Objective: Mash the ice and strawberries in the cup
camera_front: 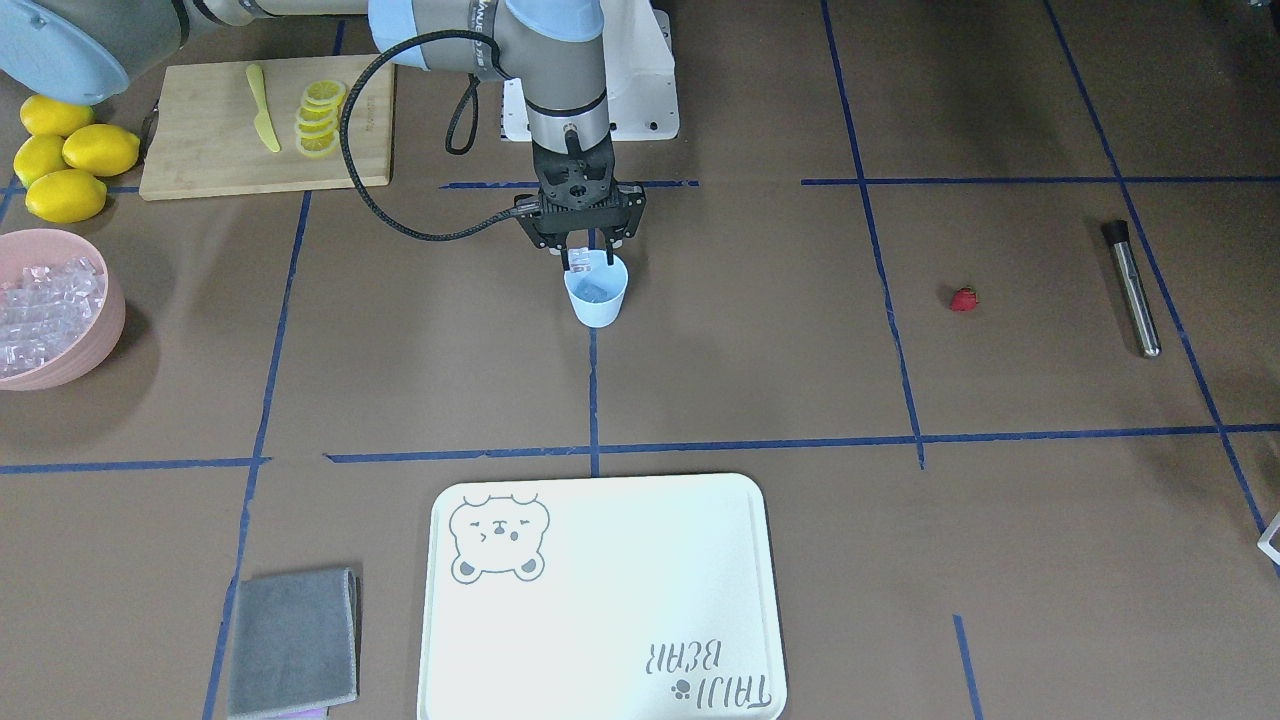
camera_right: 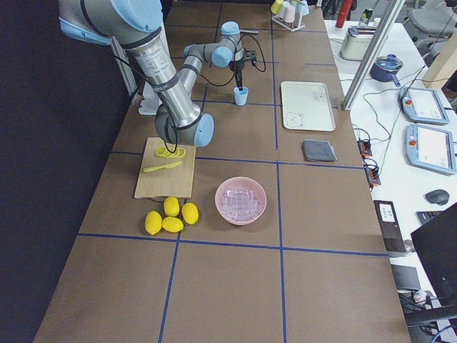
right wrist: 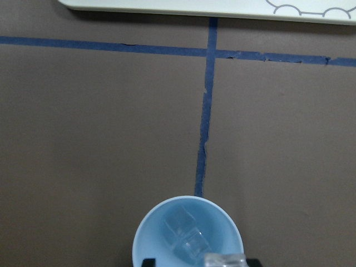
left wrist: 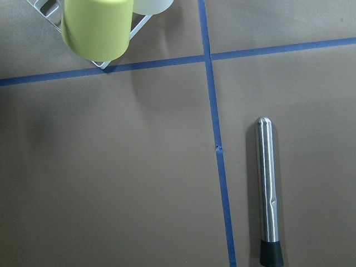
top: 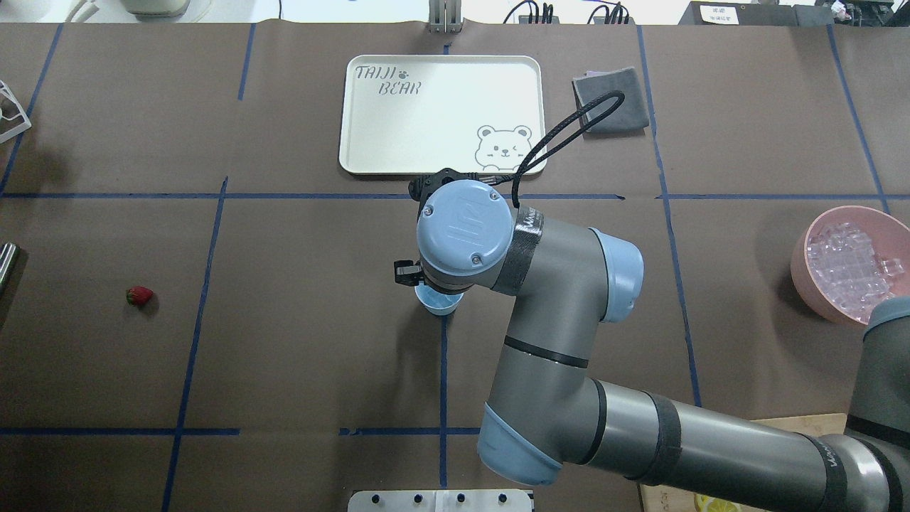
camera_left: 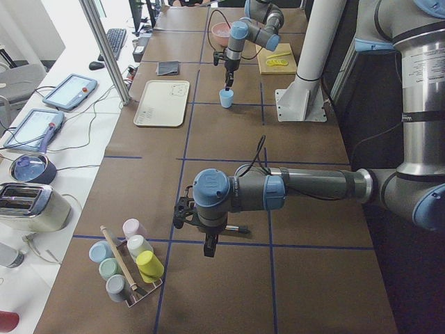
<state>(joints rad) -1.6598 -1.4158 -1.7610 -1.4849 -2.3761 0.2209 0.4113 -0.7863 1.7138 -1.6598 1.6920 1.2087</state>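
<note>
The pale blue cup (camera_front: 597,295) (top: 437,304) stands at the table's middle, with ice (right wrist: 183,236) lying in its bottom. My right gripper (camera_front: 590,258) hangs just above the rim, opening to let go of a clear ice cube (right wrist: 224,259) over the cup's near edge. Off toward my left side, a red strawberry (camera_front: 963,298) (top: 139,296) lies alone on the table. My left gripper (camera_left: 208,247) shows only in the left side view, pointing down near a steel muddler (left wrist: 270,189) (camera_front: 1133,290); I cannot tell whether it is open or shut.
A pink bowl (camera_front: 100,340) (top: 803,256) full of ice cubes sits at my far right, beside several lemons (camera_front: 65,160) and a cutting board (camera_front: 200,130) with lemon slices and a yellow knife. A cream tray (camera_front: 600,600) and grey cloth (camera_front: 292,640) lie beyond the cup. A rack of cups (camera_left: 128,268) stands near the left arm.
</note>
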